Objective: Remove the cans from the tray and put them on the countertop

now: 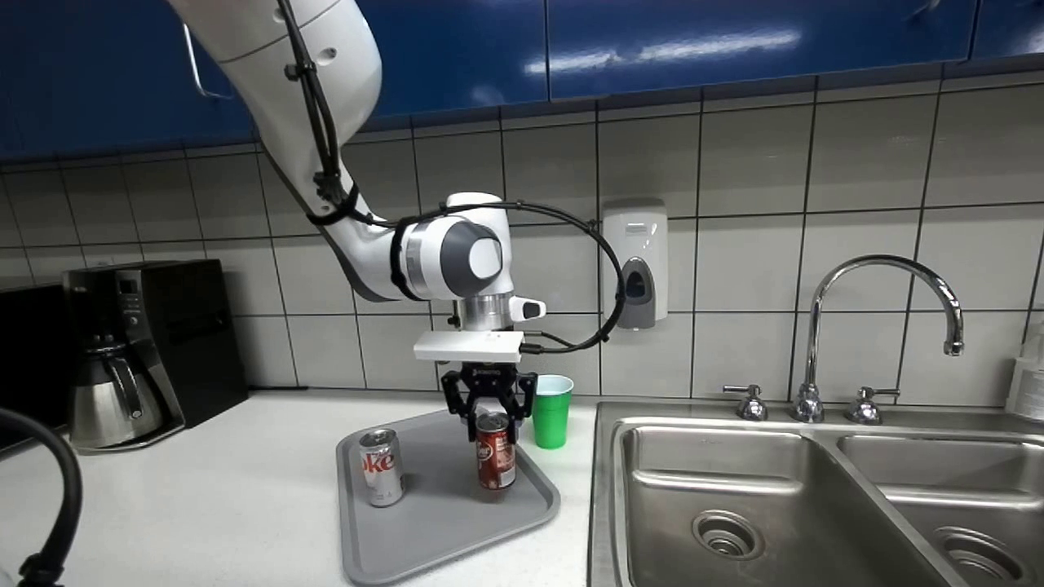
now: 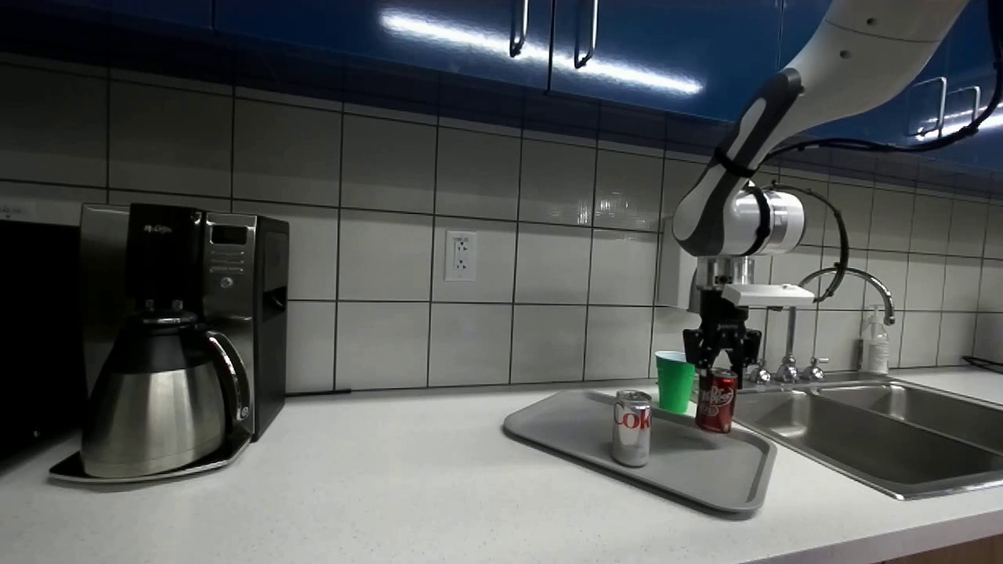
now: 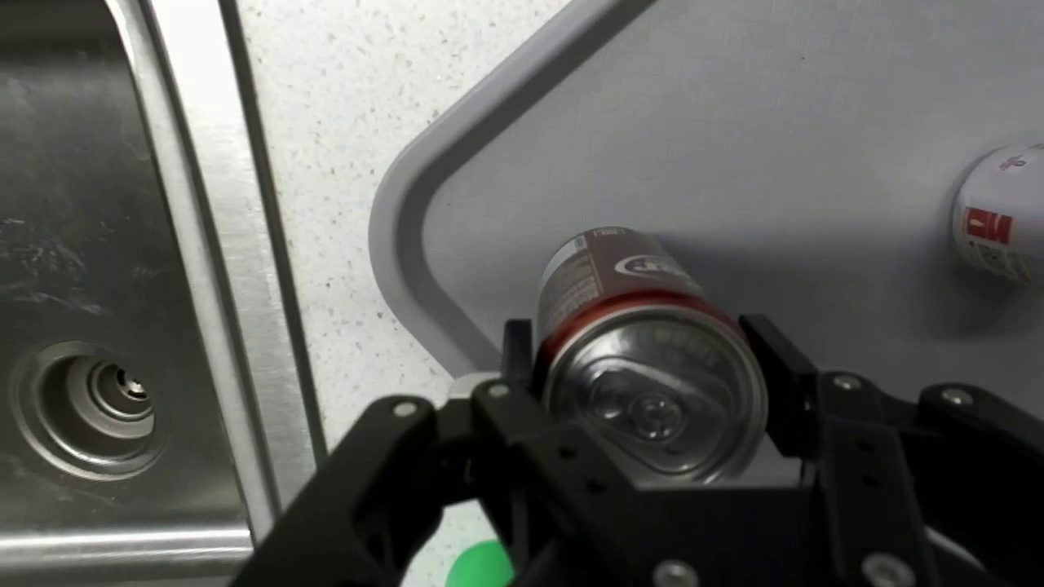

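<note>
Black pincer (image 1: 493, 430) points down, clasping red can (image 1: 496, 461).

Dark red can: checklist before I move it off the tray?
1. Dark red can gripped by end effector: ok, fingers meet both sides in the wrist view.
2. Grip firm: cannot tell.
3. Can's base lifted off tray: cannot tell.
4. Silver can out of the grasp: ok, standing apart on the tray.
5. Green cup well away: not ok, looks near the end effector.
6. Countertop visible for set-down: ok, between coffee maker and tray.
</note>
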Motion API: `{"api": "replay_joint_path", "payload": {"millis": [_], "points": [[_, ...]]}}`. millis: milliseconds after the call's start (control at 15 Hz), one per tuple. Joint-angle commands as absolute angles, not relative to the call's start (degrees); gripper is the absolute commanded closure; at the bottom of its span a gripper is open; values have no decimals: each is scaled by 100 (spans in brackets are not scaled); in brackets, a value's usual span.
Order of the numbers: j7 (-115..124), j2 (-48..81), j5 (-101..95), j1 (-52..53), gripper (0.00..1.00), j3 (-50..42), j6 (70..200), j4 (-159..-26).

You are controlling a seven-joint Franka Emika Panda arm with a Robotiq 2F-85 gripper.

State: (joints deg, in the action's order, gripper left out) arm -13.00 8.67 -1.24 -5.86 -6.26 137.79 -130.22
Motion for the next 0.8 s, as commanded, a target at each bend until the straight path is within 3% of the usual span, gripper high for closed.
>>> {"api": "replay_joint_path", "payload": {"millis": [0,733], "points": [[-1586,-4,-87,-684,62,-609,13434,-13432],[-1890,-829,-588,-927,62,-1104,13071,-14158]]}}
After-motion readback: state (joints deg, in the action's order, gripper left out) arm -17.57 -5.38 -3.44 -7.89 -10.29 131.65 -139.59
